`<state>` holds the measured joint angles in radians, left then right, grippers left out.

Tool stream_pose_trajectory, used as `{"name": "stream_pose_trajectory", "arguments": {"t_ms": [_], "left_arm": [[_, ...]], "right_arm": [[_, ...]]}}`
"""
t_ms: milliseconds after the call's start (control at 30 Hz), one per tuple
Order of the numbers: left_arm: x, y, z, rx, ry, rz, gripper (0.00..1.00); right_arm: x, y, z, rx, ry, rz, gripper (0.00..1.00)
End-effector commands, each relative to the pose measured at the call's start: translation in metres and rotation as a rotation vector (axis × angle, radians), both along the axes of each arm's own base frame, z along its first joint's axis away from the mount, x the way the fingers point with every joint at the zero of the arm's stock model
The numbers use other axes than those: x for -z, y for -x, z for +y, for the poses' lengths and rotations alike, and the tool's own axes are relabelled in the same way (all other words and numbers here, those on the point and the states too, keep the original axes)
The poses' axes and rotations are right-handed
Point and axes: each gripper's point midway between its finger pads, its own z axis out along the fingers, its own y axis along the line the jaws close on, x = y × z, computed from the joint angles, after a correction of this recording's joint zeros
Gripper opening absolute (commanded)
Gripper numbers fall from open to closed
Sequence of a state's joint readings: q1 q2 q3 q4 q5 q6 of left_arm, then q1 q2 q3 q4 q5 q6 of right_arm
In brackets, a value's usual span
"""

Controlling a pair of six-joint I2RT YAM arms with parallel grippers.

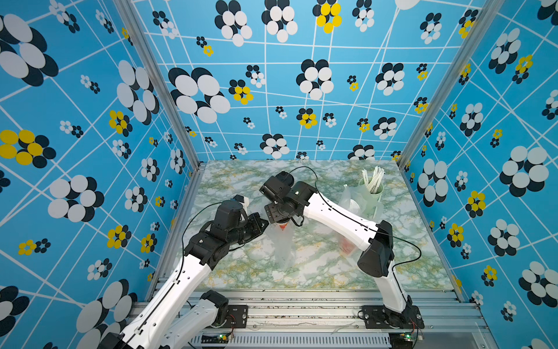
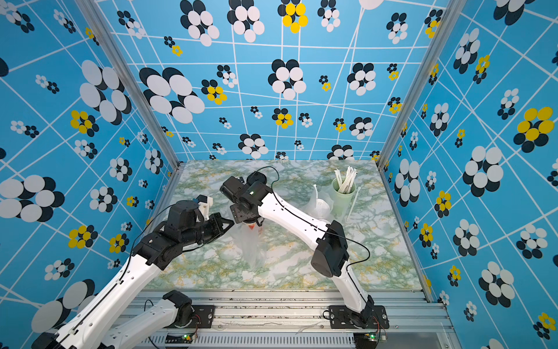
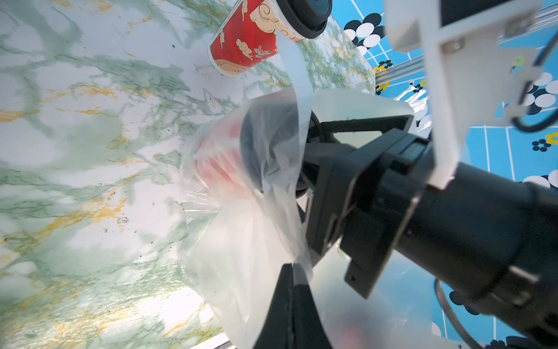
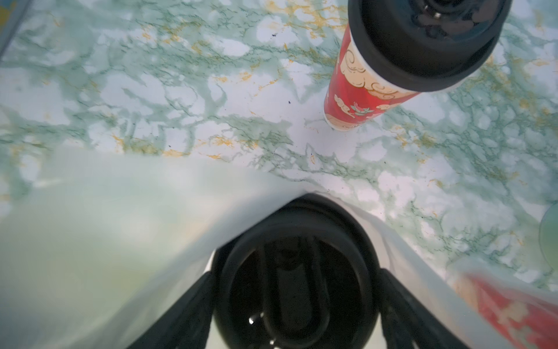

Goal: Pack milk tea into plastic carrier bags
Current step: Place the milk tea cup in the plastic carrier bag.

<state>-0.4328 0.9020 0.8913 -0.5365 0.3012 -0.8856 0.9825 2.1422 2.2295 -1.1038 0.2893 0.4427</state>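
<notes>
Left hand (image 3: 291,272) pinching rim of plastic bag (image 3: 241,241). Right hand (image 4: 296,276) spread astride black-lidded cup (image 4: 296,229) inside bag. Nearby, second black-lidded cup (image 4: 353,99) upright on worktop (image 4: 151,90).

Right gripper (image 4: 296,273) jaws flank domed-lid cup (image 4: 297,302) inside plastic bag (image 4: 120,241); contact unclear. Loose red cup (image 4: 359,99), black lid, stands ahead on marble table (image 4: 181,90). Bagged red cup (image 4: 513,314) beside one finger.
</notes>
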Motion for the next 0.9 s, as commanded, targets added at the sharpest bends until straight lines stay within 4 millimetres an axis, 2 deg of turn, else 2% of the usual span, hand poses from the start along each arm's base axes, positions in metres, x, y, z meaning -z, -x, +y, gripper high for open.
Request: {"name": "stream_pose_trajectory", "arguments": {"t_ms": [0,100,267,300,333,433,567,667,867], "left_arm": [[-0.009,0.005,0.003,0.029,-0.026,-0.013,0.06],[-0.014,0.01,0.005,0.033,-0.035,-0.01,0.16],[-0.023,0.02,0.006,0.055,-0.04,0.004,0.4],[-0.026,0.022,0.006,0.063,-0.044,0.006,0.42],[-0.027,0.025,0.005,0.068,-0.052,0.014,0.49],[-0.027,0.034,0.004,0.086,-0.08,0.043,0.57],[-0.025,0.046,-0.009,0.141,-0.105,0.069,0.61],[-0.024,0.053,-0.019,0.175,-0.125,0.08,0.62],[-0.015,0.064,-0.031,0.222,-0.182,0.113,0.64]], "right_arm": [[-0.029,0.015,-0.009,-0.016,-0.033,0.028,0.86],[-0.048,0.021,-0.013,-0.013,-0.061,0.029,0.87],[-0.076,0.035,-0.029,0.014,-0.085,0.044,0.84],[-0.082,0.039,-0.034,0.021,-0.086,0.046,0.84],[-0.089,0.042,-0.039,0.029,-0.088,0.042,0.84],[-0.107,0.053,-0.057,0.057,-0.085,0.032,0.84],[-0.119,0.067,-0.08,0.093,-0.05,0.023,0.85],[-0.114,0.079,-0.087,0.099,-0.027,0.067,0.86],[-0.083,0.097,-0.07,0.061,-0.028,0.188,0.83]]}}
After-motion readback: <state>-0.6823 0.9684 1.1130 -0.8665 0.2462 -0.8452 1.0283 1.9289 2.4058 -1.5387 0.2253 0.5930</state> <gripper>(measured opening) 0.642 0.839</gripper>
